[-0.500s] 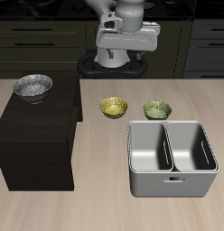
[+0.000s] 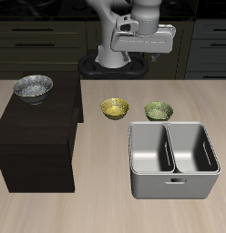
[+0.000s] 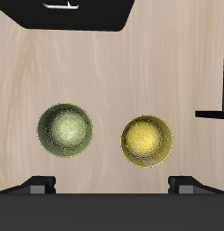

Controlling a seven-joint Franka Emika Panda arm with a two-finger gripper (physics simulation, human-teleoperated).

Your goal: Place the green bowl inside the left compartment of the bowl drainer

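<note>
The green bowl [image 2: 158, 111] sits upright on the table just behind the bowl drainer [image 2: 174, 185], and shows in the wrist view [image 3: 64, 129] beside the yellow bowl [image 3: 146, 141]. The drainer is a grey tub with two empty wells; the left compartment [image 2: 149, 150] holds nothing. My gripper [image 2: 142, 55] hangs high above the table behind the bowls, touching nothing. Its fingertips [image 3: 42, 185] stand wide apart in the wrist view, so it is open and empty [image 3: 114, 184].
The yellow bowl [image 2: 114, 108] rests close beside the green one. A dark cabinet [image 2: 37, 136] stands past the yellow bowl, with a silver speckled bowl [image 2: 33, 87] on top.
The gripper has shifted sideways, away from the cabinet and toward the green bowl's side, staying high. The bowls and drainer have not moved.
</note>
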